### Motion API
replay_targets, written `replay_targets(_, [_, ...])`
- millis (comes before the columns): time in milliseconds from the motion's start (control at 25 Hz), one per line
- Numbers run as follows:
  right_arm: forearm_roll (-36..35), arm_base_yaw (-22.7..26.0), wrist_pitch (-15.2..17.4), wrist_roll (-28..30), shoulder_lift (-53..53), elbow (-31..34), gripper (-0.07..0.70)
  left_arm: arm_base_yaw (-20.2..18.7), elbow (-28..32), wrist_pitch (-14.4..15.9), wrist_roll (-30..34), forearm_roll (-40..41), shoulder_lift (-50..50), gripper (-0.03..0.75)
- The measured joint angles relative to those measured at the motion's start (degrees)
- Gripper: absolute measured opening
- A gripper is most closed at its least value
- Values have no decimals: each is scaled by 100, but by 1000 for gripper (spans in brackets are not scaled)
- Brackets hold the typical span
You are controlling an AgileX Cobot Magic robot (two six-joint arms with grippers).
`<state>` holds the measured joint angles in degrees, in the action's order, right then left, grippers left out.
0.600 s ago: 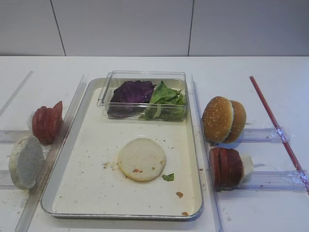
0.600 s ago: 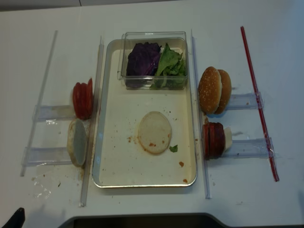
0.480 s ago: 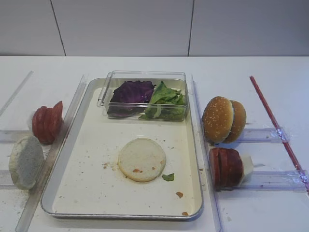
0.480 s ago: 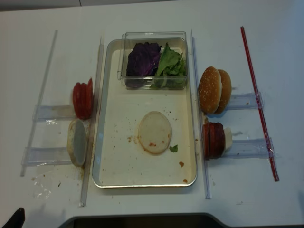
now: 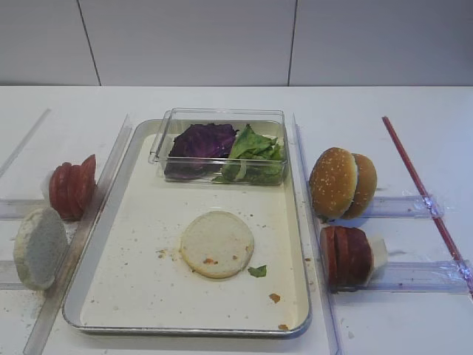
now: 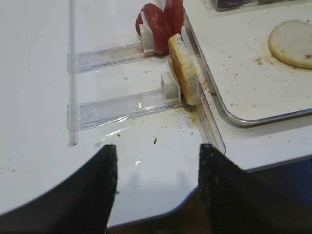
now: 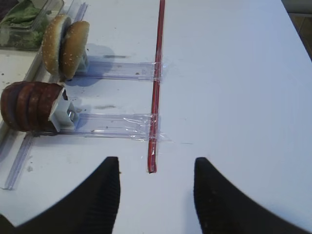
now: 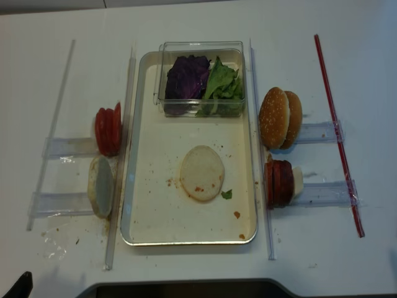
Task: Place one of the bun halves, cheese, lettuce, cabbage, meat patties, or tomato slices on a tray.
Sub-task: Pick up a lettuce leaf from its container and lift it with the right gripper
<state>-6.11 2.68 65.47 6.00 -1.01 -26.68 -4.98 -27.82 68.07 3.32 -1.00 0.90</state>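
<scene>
Dark patties (image 7: 30, 107) are waiting ahead-left of my right end effector (image 7: 156, 192), which is hovering wide open and empty. I'm judging a square approach best, pinching one disc for the tray (image 5: 118, 222) further left.

Tray (image 5: 122, 222) at the middle of the surface (image 5: 414, 103). One flat bun half (image 5: 217, 243) lies on the tray's floor, centre; a clear box (image 5: 222, 118) sits at the tray's far edge, cabbage (image 5: 201, 140) in its left part, lettuce (image 5: 255, 146) in its right. Left of the tray: tomato slices (image 5: 72, 187) behind, an upright bun half (image 5: 40, 247) before. Right of the tray: seeded bun halves (image 5: 341, 182) behind; meat patties (image 5: 346, 256) before, a white holder block on their right.
</scene>
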Motion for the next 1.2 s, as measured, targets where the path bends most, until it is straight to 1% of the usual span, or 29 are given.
replay_targets(280, [-19, 0, 0, 0, 17, 0, 382, 0, 0, 0, 0, 0, 0, 358])
replay_targets(400, [-89, 0, 49, -54, 264, -11, 382, 0, 0, 0, 0, 0, 0, 358])
replay_targets(520, [-201, 0, 104, -134, 708, -186, 382, 0, 0, 0, 0, 0, 0, 358])
replay_targets(640, [-359, 0, 164, -217, 1222, -536, 382, 0, 0, 0, 0, 0, 0, 358])
replay_targets(800, [-421, 0, 393, -387, 2027, -1108, 382, 0, 0, 0, 0, 0, 0, 358])
replay_targets(960, [-431, 0, 565, -426, 2864, -1740, 382, 0, 0, 0, 0, 0, 0, 358])
replay_targets(1200, [-431, 0, 688, -439, 4184, -2656, 382, 0, 0, 0, 0, 0, 0, 358])
